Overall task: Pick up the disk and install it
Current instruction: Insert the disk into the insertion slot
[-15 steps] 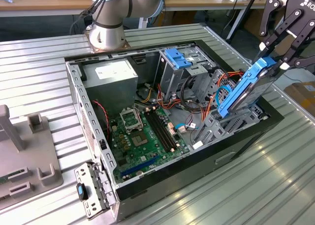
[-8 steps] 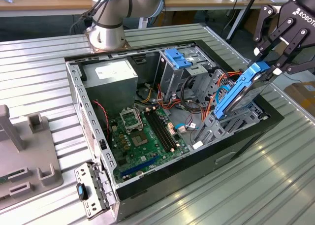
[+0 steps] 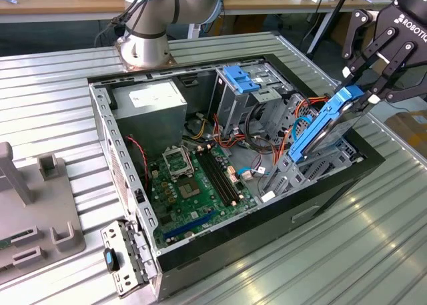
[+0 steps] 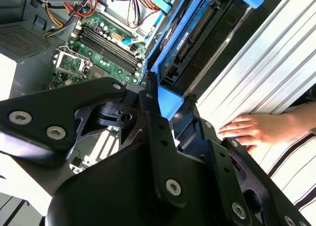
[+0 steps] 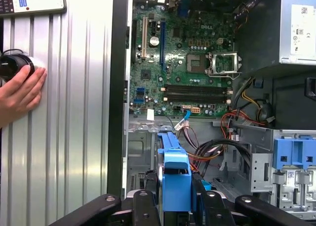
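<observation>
In the exterior view the gripper (image 3: 365,91) is clamped on the upper end of the disk (image 3: 323,128), which hangs tilted below it, its lower end down among the grey bay rails (image 3: 297,175) at the near corner of the open computer case (image 3: 113,158). The disk is lifted and over its slot but not seated, so I judge the step in hand to be the install itself. The motherboard (image 3: 193,185) lies deeper in the case, well off to one side of the gripper. In the second wrist view the black fingers (image 4: 153,112) close narrow on the blue carrier of the disk (image 4: 195,35), which runs away from the gripper (image 4: 170,107) toward the case edge. A person's hand (image 4: 256,129) rests on the ribbed surface (image 4: 256,72) well away from the gripper. In the first wrist view the carrier's blue end (image 5: 175,179) sits between the fingers of the gripper (image 5: 175,208), with loose cables and the case floor (image 5: 140,157) directly ahead of it and the motherboard (image 5: 187,63) beyond. Seating the disk calls, in my judgement, for squaring its side rails to the bay guides and keeping clear of the loose cables (image 5: 212,147) next to the gripper.
</observation>
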`<action>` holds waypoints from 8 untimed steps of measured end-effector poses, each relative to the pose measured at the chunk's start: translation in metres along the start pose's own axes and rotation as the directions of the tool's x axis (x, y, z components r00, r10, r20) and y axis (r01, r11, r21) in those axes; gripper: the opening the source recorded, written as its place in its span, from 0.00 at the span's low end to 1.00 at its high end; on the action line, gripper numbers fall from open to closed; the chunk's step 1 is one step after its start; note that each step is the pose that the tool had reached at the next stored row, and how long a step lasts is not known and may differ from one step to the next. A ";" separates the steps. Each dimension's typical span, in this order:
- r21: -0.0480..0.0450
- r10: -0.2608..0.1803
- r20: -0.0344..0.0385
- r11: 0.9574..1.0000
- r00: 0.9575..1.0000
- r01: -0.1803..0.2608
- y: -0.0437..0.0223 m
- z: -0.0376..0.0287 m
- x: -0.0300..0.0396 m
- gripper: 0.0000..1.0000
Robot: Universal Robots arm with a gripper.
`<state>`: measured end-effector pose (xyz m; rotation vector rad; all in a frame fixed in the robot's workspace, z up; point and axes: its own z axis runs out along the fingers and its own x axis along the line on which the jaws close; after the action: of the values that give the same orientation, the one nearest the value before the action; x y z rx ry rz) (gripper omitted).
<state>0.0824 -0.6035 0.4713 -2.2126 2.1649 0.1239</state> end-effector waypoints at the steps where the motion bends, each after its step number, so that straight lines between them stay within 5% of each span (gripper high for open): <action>1: 0.000 0.000 0.000 1.000 1.000 0.000 -0.0001 0.0000 0.0000 0.36; 8: 0.000 0.000 0.000 1.000 1.000 0.000 -0.0008 0.0009 -0.0012 0.36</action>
<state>0.0832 -0.6023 0.4705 -2.2128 2.1646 0.1240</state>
